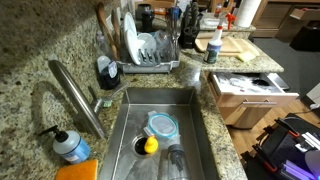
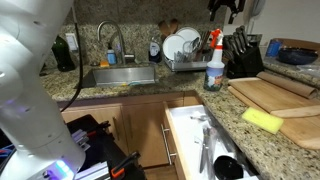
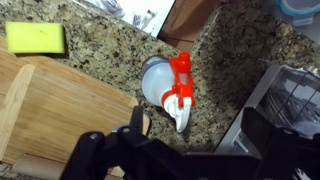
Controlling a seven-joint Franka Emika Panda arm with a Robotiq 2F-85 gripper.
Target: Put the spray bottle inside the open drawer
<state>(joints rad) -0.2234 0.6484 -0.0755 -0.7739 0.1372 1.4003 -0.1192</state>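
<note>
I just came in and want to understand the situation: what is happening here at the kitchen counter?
A robot arm is going for a spray bottle, which stands upright on the granite counter beside a wooden cutting board. The tool hangs open above the bottle and does not touch it. The drawer under the counter is open, and the bottle is not yet inside.

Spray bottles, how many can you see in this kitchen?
1. The spray bottle stands upright on the counter, next to the dish rack and near the cutting board. More could be hidden in the cupboards.
</note>
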